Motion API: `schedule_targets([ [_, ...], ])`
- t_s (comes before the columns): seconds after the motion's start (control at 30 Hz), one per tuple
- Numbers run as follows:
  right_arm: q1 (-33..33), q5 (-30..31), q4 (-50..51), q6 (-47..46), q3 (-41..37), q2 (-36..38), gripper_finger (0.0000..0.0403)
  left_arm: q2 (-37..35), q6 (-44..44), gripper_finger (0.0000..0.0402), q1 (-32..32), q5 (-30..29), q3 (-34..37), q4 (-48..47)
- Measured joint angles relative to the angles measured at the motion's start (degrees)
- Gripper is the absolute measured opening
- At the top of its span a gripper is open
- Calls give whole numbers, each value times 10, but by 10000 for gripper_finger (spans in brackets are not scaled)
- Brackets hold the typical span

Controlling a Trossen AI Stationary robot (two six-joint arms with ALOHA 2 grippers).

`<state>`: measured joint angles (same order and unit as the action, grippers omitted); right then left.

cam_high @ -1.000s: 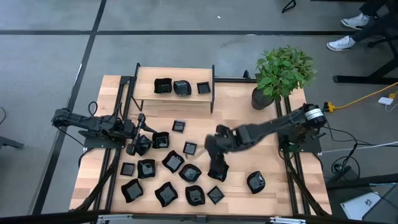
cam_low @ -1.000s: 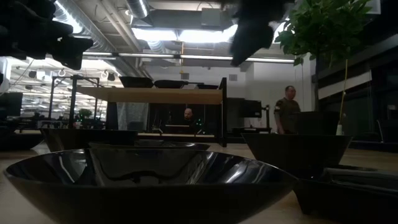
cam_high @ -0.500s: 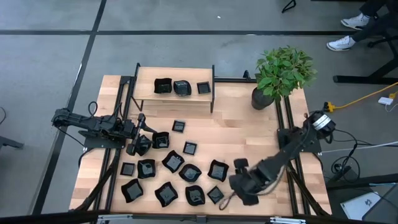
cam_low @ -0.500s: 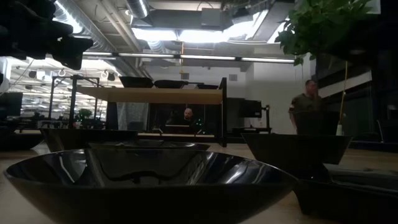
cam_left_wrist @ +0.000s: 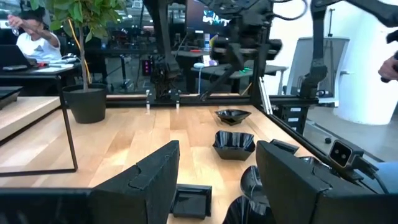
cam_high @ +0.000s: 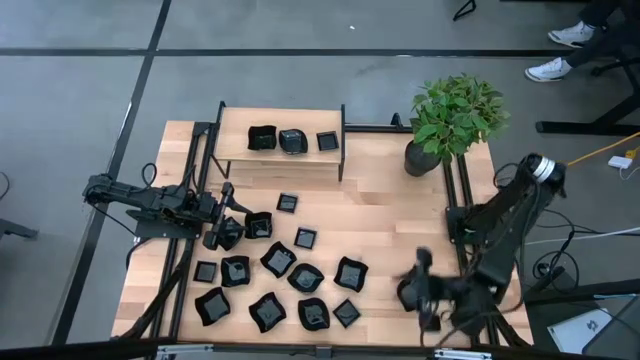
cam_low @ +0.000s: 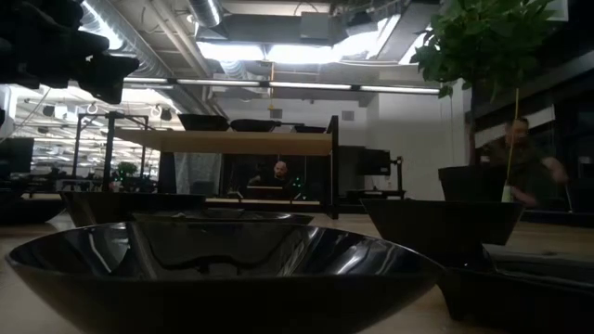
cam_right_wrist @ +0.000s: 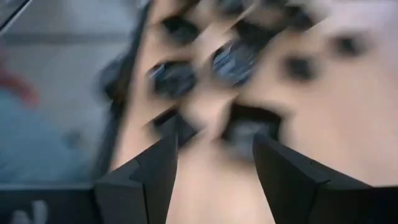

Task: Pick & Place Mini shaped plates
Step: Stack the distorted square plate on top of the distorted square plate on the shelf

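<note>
right gripper half open, empty, poised beside a lone plate, likely to grab it; other mini shaped plates well apart; left gripper open, empty, waiting.

This was an open-plan robotics lab or tech office. The wooden surface stood in a black metal frame on a grey floor marked with dark lines, and a yellow cable ran across that floor. The low view showed an industrial ceiling with exposed ducts and pipes and long strip lights, and a person seated at a desk in the background. In the left wrist view, desks with lit monitors filled the far side, an office chair stood nearby, and a person in a white shirt sat at a desk. A potted plant stood on the surface's corner.
</note>
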<state>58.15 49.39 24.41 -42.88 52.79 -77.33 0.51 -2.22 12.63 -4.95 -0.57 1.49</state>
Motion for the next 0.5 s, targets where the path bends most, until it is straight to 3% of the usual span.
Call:
schedule_targets([
  [0.07, -8, 34, 11, 5, -26, 34, 207, 0, 0, 208, 0, 0, 0, -1],
  [0.27, -87, 20, 12, 100, -104, 142, 207, 0, 0, 208, 0, 0, 0, 0],
  [0.5, -241, -155, -71, 283, -168, 279, 207, 0, 0, 207, 0, 0, 0, 0],
])
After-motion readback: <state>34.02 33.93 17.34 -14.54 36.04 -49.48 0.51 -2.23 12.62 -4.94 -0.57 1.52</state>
